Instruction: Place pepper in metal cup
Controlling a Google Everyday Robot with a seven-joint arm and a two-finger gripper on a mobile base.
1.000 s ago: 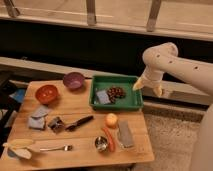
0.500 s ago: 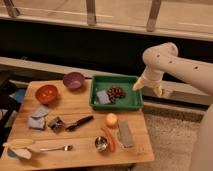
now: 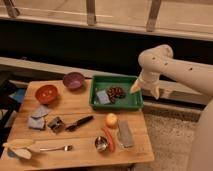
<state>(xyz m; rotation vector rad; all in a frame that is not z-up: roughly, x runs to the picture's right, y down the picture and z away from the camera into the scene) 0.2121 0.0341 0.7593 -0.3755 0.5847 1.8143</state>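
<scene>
The pepper (image 3: 109,139) is slim and orange-red. It lies on the wooden table (image 3: 75,110) near the front edge, right beside the metal cup (image 3: 101,144). The cup is small, shiny and silver, and stands upright just left of the pepper. My gripper (image 3: 145,89) hangs from the white arm above the right rim of the green tray, well behind and to the right of the pepper and cup. It holds nothing that I can see.
A green tray (image 3: 131,103) at the back right holds a grey cloth and dark grapes. A round orange fruit (image 3: 111,120), a grey packet (image 3: 125,134), an orange bowl (image 3: 46,93), a purple bowl (image 3: 73,80), a black-handled tool (image 3: 77,123) and a fork (image 3: 52,148) lie on the table.
</scene>
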